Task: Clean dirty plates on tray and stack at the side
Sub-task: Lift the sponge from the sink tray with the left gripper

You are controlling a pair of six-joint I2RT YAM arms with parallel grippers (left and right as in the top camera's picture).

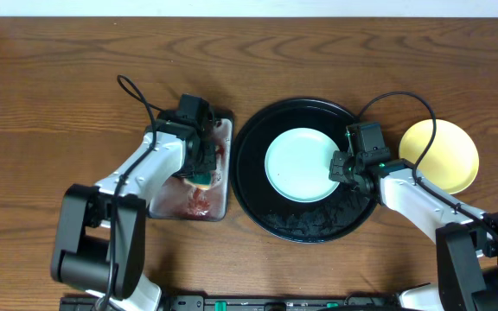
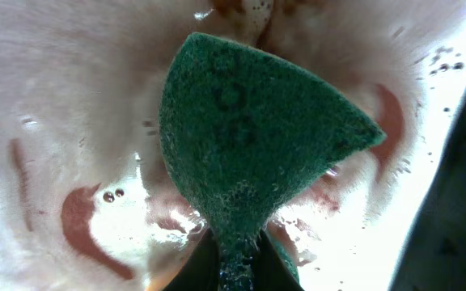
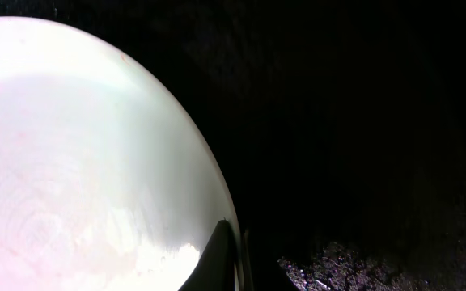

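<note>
Left gripper (image 2: 237, 260): clamped tight on the narrow end of the green sponge (image 2: 249, 137), down over the metal pan (image 1: 220, 207) at the left, with suds and red smears beneath it.
Right gripper (image 1: 342, 169): drawn narrow at the right rim of the mint plate (image 1: 299, 164). It looks to be pinching that rim, though the wrist view gives only a dark sliver of finger against the edge.
Mint plate: lies flat in the middle of the black tray (image 1: 256, 192), with faint pink streaks across its face.
Yellow plate (image 1: 443, 155): off the tray, resting on the bare tabletop (image 1: 59, 86) to the right, just beside the tray.
How it handles: the plate reads as light, stiff and glossy, and slippery once wet. The shallow lip is the only purchase, so grip at the rim and keep it level. The sponge is soft and squashes under the jaws.
Hard to make out: only two plates show. The left jaws are buried under the wrist in the overhead view. The rough sheen on the tray's near side is unclear.
</note>
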